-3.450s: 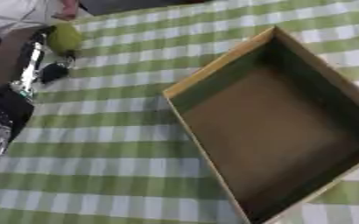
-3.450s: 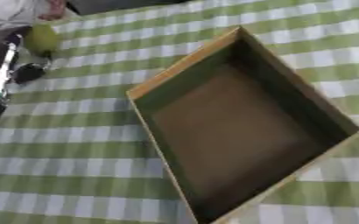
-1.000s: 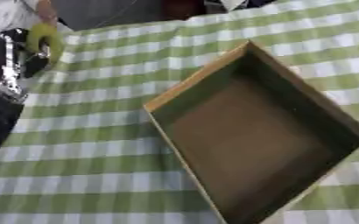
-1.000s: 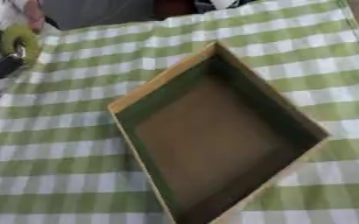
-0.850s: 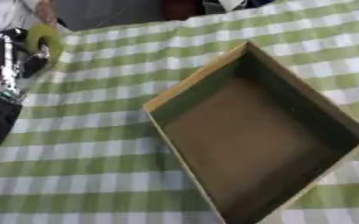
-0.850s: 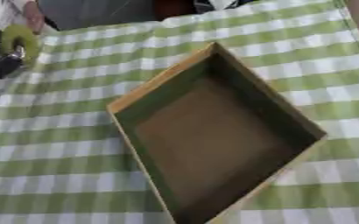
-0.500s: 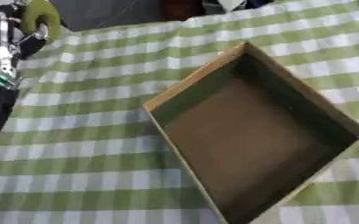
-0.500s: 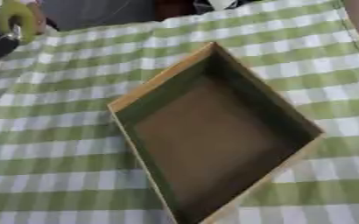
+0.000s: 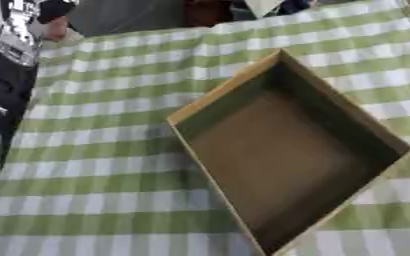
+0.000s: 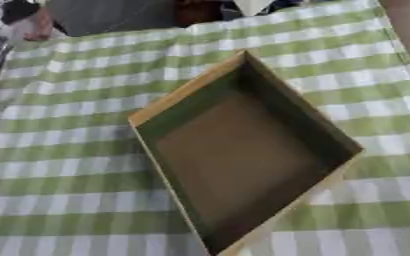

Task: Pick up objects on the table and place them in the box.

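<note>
In the left eye view, centre-right on the green-and-white checked tablecloth [image 9: 95, 150], sits the cardboard box [image 9: 184, 118], open-topped, turned corner-on, nothing visible inside; its near corner runs to the bottom edge. At the upper left corner the robot's left hand [image 9: 16, 35] shows only as black and silver parts, w/ more of the arm down the left edge. Can't tell whether its fingers are released, clenched or grasping anything; too blurred and cut off by the frame. No loose object on the cloth in this view, so whatever is to go in the box is either up in that corner out of sight or off-frame. Right hand not in view.

In the right eye view, the same box sits more to the middle, interior dark brown, thin walls. The left hand is just a silver-black sliver at the top left corner. Something pinkish beside it at the far edge, prob. a person's, not touching the box. Still no object to be made out.

Handling, as a judgement: the box looks light and stiff-ish but thin-walled, would slide on cloth if nudged, so drop items from above, don't lean on the rim. The object itself can't be judged, as nothing shows of it; grip point unknown.
</note>
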### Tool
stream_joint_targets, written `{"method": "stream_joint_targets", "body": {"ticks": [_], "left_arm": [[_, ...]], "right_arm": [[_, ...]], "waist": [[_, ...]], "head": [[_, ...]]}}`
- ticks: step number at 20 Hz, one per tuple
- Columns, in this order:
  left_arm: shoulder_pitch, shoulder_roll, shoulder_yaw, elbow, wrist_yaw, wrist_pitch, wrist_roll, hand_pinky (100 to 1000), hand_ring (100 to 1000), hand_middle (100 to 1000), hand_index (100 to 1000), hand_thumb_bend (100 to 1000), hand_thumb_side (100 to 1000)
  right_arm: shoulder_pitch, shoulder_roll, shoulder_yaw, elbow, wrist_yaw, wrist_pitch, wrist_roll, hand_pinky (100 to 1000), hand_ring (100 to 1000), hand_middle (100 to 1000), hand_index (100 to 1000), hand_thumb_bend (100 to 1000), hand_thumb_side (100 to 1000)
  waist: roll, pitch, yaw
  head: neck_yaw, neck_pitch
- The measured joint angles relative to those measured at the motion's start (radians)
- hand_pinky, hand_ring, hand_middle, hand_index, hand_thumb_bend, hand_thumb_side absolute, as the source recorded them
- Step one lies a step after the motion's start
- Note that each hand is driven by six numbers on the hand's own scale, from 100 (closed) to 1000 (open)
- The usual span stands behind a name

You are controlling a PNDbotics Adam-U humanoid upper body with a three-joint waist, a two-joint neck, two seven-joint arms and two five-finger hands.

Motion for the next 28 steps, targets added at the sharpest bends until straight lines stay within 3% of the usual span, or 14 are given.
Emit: {"method": "stream_joint_targets", "body": {"ticks": [1,2,7,11,14,20,28], "left_arm": [[-0.005,-0.027,0.004,-0.041,-0.01,-0.001,-0.015,450,549,373,401,589,100],[-0.008,-0.054,0.008,-0.079,-0.021,0.005,-0.031,449,549,375,401,405,100],[-0.007,-0.201,0.042,-0.269,-0.076,0.11,-0.122,447,551,375,400,374,100],[0.004,-0.303,0.071,-0.406,-0.135,0.22,-0.188,443,547,374,400,410,100],[0.015,-0.366,0.077,-0.483,-0.191,0.267,-0.221,440,541,375,402,459,100],[0.045,-0.458,0.075,-0.547,-0.299,0.292,-0.244,447,550,378,404,422,100],[0.092,-0.526,0.063,-0.571,-0.325,0.292,-0.288,461,564,383,406,373,100]], "right_arm": [[0.0,0.004,0.0,-0.004,0.0,0.003,-0.002,822,777,531,705,100,572],[-0.001,0.008,0.001,-0.008,0.0,0.007,-0.004,822,776,530,705,100,543],[-0.009,0.028,0.008,-0.033,0.0,0.03,-0.023,819,773,532,704,100,532],[-0.009,0.043,0.007,-0.05,0.004,0.057,-0.057,822,779,536,707,100,549],[-0.009,0.054,0.005,-0.059,0.016,0.085,-0.099,827,794,549,719,100,563],[-0.018,0.074,0.006,-0.086,0.039,0.146,-0.207,838,839,603,751,100,583],[-0.022,0.087,0.01,-0.123,0.053,0.192,-0.274,843,853,621,761,100,596]], "waist": [[-0.003,-0.005,0.002],[-0.008,-0.011,0.003],[-0.031,-0.04,0.009],[-0.052,-0.062,0.014],[-0.061,-0.071,0.017],[-0.071,-0.084,0.006],[-0.073,-0.091,0.018]], "head": [[-0.006,0.004],[-0.01,0.009],[-0.012,0.048],[-0.002,0.081],[0.014,0.096],[0.032,0.127],[0.003,0.144]]}}
